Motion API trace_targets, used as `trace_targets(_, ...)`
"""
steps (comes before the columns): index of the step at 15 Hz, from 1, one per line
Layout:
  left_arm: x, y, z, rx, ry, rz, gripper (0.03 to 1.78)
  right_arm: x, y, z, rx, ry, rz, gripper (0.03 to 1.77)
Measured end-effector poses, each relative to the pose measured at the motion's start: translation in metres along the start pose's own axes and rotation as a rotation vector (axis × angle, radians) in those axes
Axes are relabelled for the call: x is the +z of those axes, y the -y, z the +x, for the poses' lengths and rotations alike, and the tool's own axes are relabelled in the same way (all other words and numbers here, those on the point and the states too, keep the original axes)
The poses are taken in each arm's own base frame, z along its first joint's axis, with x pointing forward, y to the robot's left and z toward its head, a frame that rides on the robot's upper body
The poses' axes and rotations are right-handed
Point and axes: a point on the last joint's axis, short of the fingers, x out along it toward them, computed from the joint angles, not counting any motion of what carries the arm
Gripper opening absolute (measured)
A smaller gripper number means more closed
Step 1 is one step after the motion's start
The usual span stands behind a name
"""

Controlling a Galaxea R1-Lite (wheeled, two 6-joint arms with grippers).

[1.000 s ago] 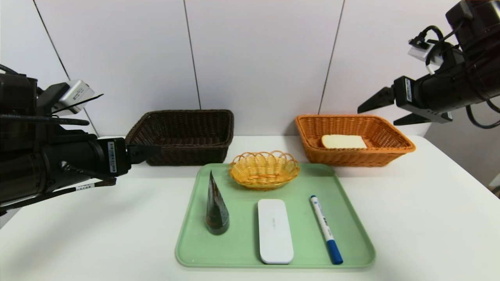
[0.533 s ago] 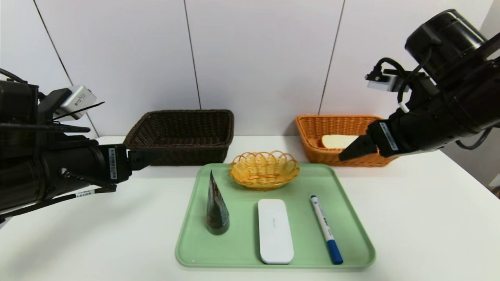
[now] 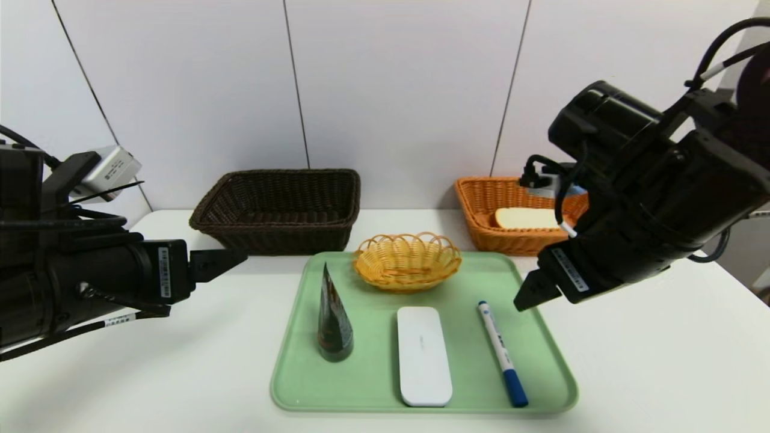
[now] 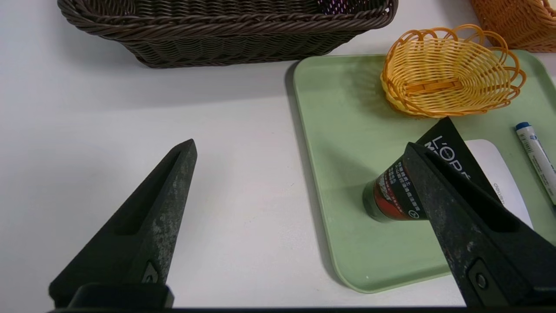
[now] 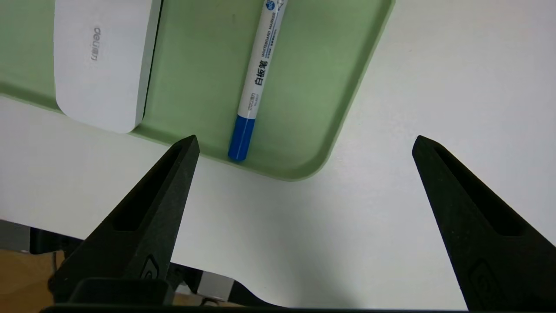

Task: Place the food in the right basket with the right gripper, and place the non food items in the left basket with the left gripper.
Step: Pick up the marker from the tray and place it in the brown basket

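Head view, two woven rectangular baskets, dark left basket, orange right basket holding one bread slice, left gripper and right gripper both spread, empty.

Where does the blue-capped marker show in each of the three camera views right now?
Head view: marker lies on the green tray, right of the white case.
Left wrist view: only its uncapped end shows, at the picture's edge.
Right wrist view: marker, blue cap toward the camera.
Shared landmark: the white case.

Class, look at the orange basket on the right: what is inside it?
One bread slice lies in the orange basket. The right arm covers the basket's right part, so anything there cannot be seen.
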Motion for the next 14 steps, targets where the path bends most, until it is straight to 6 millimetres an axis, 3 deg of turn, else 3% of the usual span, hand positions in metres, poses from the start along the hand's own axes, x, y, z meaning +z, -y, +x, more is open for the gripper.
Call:
trace_targets(8, -0.004, -0.002, -0.008, -0.002, 0.008, -0.002, 1.69, 0.017, -0.033, 0.05, -0.052, -0.094, 0.132, 1.69)
trace_targets(14, -0.005, -0.002, -0.008, -0.003, 0.006, -0.003, 1.69, 0.024, -0.037, 0.078, -0.04, -0.165, 0.211, 1.69)
